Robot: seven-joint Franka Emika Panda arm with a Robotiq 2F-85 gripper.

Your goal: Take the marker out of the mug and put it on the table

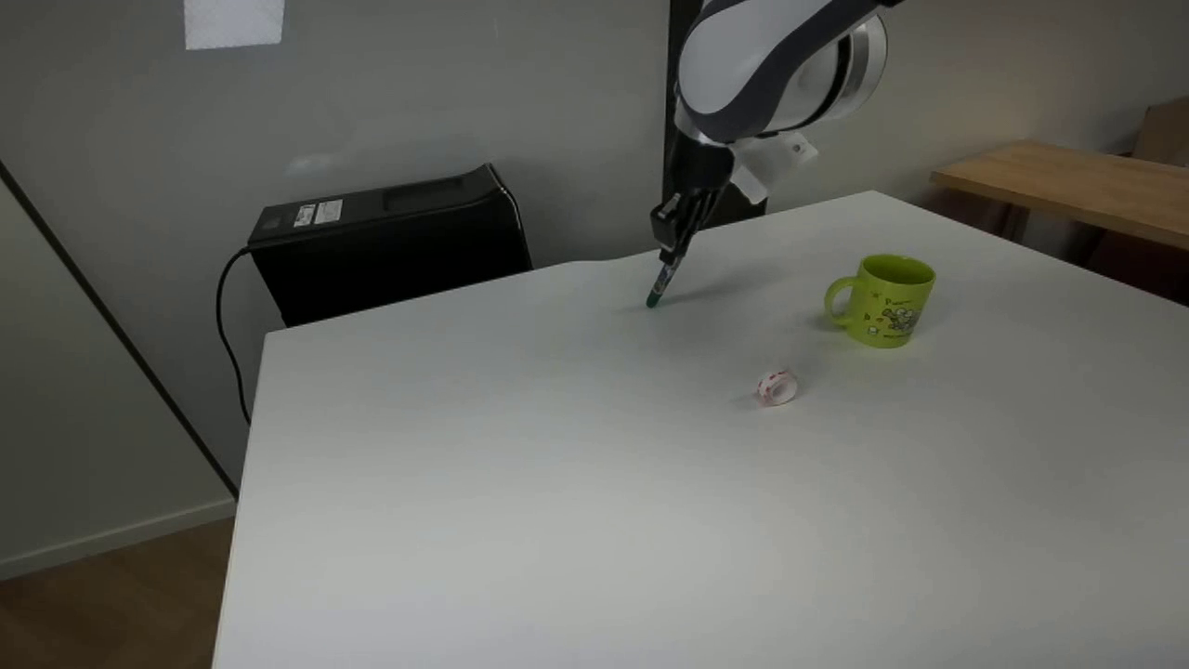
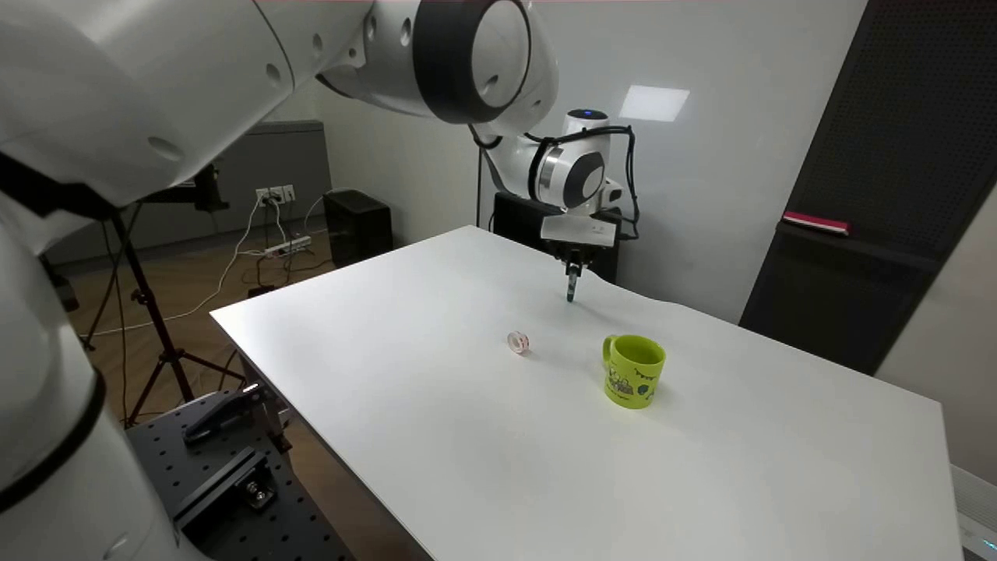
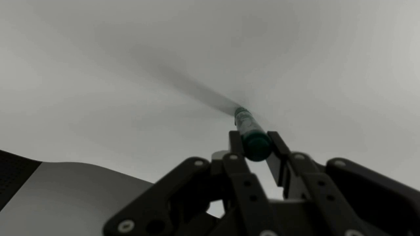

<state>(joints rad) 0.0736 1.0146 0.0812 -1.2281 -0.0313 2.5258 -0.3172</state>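
The marker is slim, with green ends and a pale printed barrel. It shows in both exterior views [image 1: 663, 281] [image 2: 572, 290] and in the wrist view [image 3: 248, 124]. My gripper [image 1: 672, 249] is shut on its upper end, and the fingers [image 3: 254, 139] press on both sides of it. The marker points down, slightly tilted, with its lower end at or just above the white table [image 1: 520, 446]; I cannot tell if it touches. The lime-green mug [image 1: 882, 305] stands upright, apart from my gripper, and shows in an exterior view too [image 2: 632, 375]. No marker shows in its opening.
A small whitish tape roll [image 1: 777, 387] lies on the table between the marker and the mug's near side. A black box-like device [image 1: 390, 246] stands behind the table's far edge, near the wall. A light wooden table [image 1: 1068, 181] is beyond the far corner.
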